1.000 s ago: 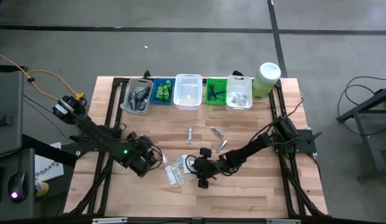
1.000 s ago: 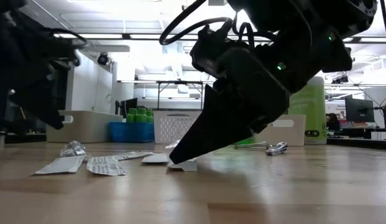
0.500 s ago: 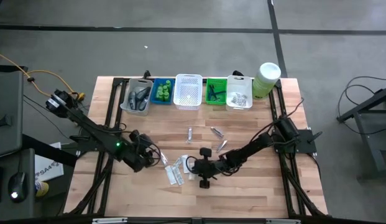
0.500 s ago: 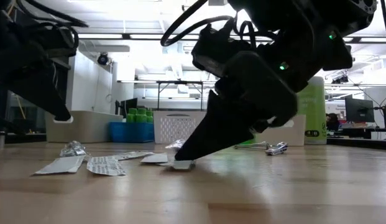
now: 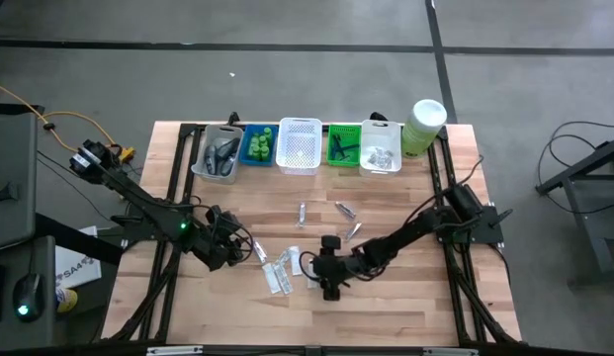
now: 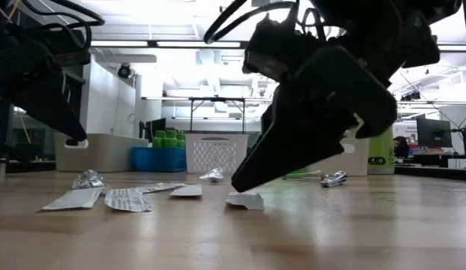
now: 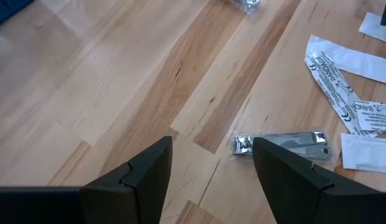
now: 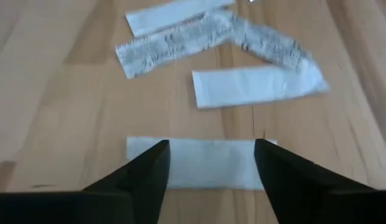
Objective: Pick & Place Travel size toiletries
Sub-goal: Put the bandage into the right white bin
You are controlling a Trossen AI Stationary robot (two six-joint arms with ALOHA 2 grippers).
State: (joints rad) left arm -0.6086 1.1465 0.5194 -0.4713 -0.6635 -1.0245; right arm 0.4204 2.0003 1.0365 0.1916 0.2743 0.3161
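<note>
The right gripper (image 8: 208, 177) hangs low over the table (image 5: 405, 307), fingers spread, with a flat white sachet (image 8: 202, 163) lying on the wood between the tips. In the low view that sachet (image 6: 246, 200) lies flat on the board, just under the tip of the slanting right fingers (image 6: 251, 176), which clear it by a sliver. The right arm (image 5: 405, 235) reaches in from the right edge, stretched low toward the table's middle front. A second ago these fingers were pressed down onto the sachet's edge; now they have parted and lifted off, and the sachet has shifted a little to the right in the low view.

The left gripper (image 7: 211, 168) is also spread, holding nothing, tilted down over bare wood with a wrapped nail clipper lying just ahead of it. The left arm (image 5: 153, 213) comes in from the left edge; it has risen slightly since a second ago.

Only the wrist views show print: bandage sachets (image 7: 332, 68) beside the clipper, and more sachets (image 8: 252, 86) beyond the right gripper's one. The high view alone shows the layout: sachets (image 5: 279, 272) between the two grippers, silvery items nearer the baskets (image 5: 298, 146) lined along the far edge, and the canister (image 5: 423, 126) at the row's right end.
</note>
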